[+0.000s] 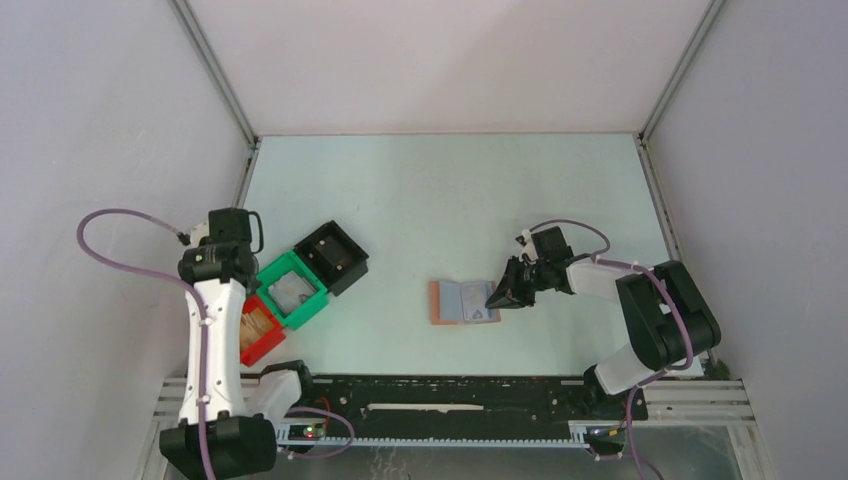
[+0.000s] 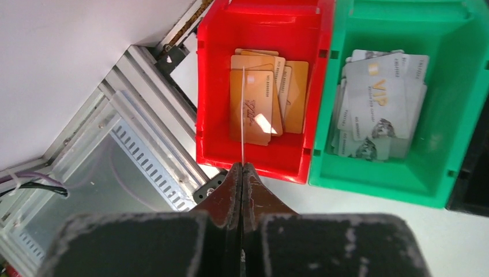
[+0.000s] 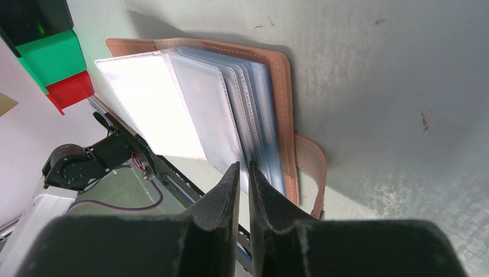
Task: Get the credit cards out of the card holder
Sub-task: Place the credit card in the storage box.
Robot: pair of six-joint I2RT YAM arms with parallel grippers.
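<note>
The tan card holder [image 1: 462,302] lies open in the middle of the table, and its clear sleeves [image 3: 196,104] fan up from the leather cover [image 3: 282,104]. My right gripper [image 1: 497,297] [image 3: 239,167] is at the sleeves' right edge, near the closing tab [image 3: 314,167]. Its jaws stand a narrow slit apart and the edge of the clear sleeves shows between them. I cannot make out cards inside the sleeves. My left gripper [image 1: 228,245] [image 2: 243,167] is shut on one thin credit card [image 2: 243,115], seen edge-on above the red bin [image 2: 259,164].
The red bin [image 1: 262,345] holds orange-gold cards [image 2: 254,104]. The green bin [image 2: 375,179] beside it holds silver cards [image 2: 375,98], and a black bin [image 1: 345,270] comes after that. A metal rail [image 1: 450,392] runs along the near table edge. Walls enclose the table.
</note>
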